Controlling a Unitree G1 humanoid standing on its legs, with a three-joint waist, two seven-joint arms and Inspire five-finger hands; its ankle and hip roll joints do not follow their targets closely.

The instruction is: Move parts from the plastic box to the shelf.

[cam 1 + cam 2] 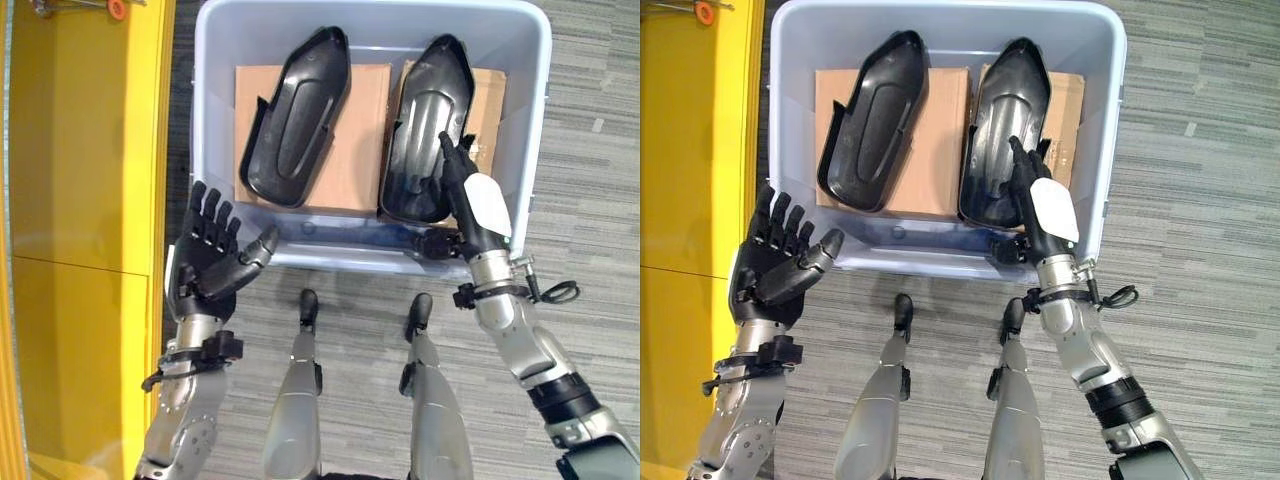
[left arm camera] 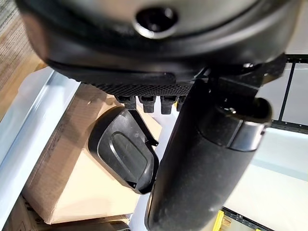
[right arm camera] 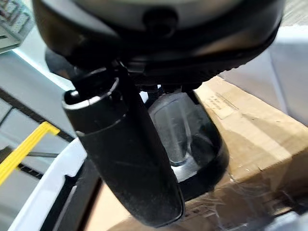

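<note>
Inside the plastic box (image 1: pixel 520 120), both black moulded parts (image 1: pixel 297 115) (image 1: pixel 425 130) lie on cardboard (image 1: pixel 365 150), none shelved. Right hand (image 1: pixel 470 200) reaches onto one, apparently not gripping; left hand (image 1: pixel 210 255) hovers spread, empty.

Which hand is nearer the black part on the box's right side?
Right. The right hand reaches into the plastic box over that black part; the left hand is open outside the box's near-left corner.

Two long black moulded plastic parts (image 1: pixel 297 118) (image 1: pixel 430 130) lie side by side, hollow side up, on brown cardboard (image 1: pixel 362 130) inside the pale grey plastic box (image 1: pixel 530 120).
</note>
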